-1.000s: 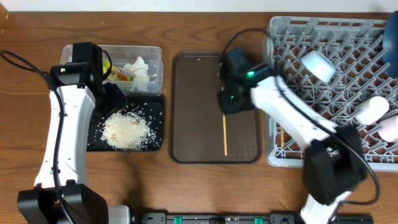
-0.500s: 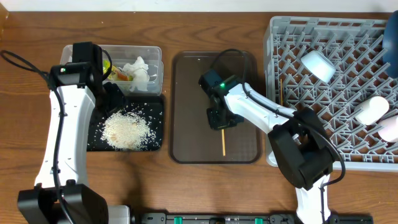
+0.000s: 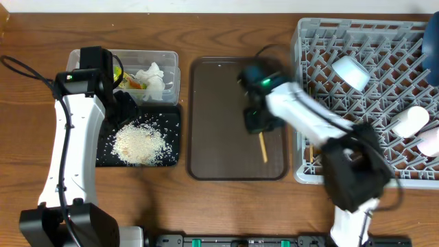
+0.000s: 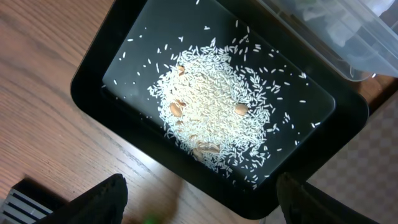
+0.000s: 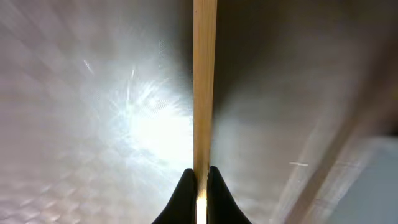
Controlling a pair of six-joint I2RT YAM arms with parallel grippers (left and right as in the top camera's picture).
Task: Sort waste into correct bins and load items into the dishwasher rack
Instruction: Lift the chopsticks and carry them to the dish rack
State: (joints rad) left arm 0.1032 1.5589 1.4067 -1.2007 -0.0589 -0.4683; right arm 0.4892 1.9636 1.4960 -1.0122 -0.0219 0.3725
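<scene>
While right gripper [image 5: 198, 179] pinches chopstick [image 5: 204, 81] near brown tray [image 3: 212, 123] right rim; left gripper [image 4: 205, 199] spread wide over rice [image 4: 211, 112].

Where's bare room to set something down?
Left half of the brown serving tray, between the shallow black tray and right gripper, is bare. Grey plastic rack: pegs left of the white cup open. Crowded: rice fills the black tray, crumpled white tissue the clear plastic container.

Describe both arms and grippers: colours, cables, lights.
Left arm and right arm: white shells, black joint housings, a green LED each, thin black cables looping off. Left gripper has broad black fingers; right gripper shows dark pointed tips.
</scene>
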